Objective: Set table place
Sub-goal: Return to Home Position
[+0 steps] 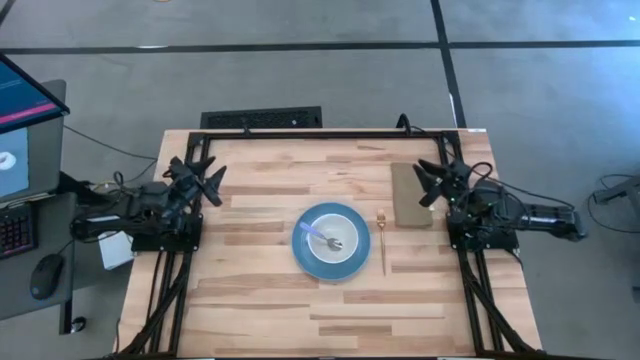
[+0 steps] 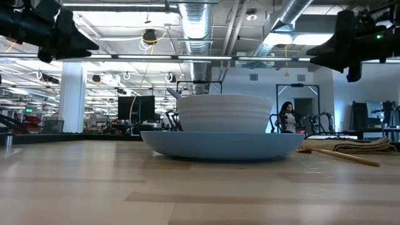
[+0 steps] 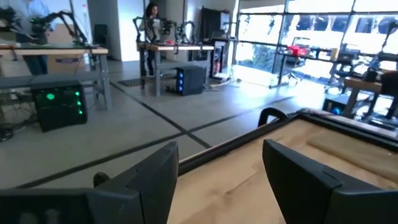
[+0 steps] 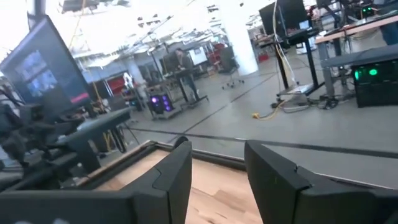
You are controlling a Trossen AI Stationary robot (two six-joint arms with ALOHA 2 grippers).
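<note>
Centred on light wooden butcher-block desk (image 1: 250, 300): white ribbed bowl (image 1: 341, 230) on round blue plate (image 1: 305, 262), probably silver utensil (image 1: 333, 243) inside. Left end effector (image 1: 214, 185), right end effector (image 1: 424, 186) raised either side, wide, empty; right slightly nearer.

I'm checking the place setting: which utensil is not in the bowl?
The gold fork: it lies on the bare table beside the blue plate, while the silver utensil sits inside the white bowl.

bowl (image 2: 224, 113): low view, wall hides its contents from you;
utensil (image 1: 333, 243) inside: too small for you to name;
monitor (image 1: 20, 130): cut by the edge
</note>
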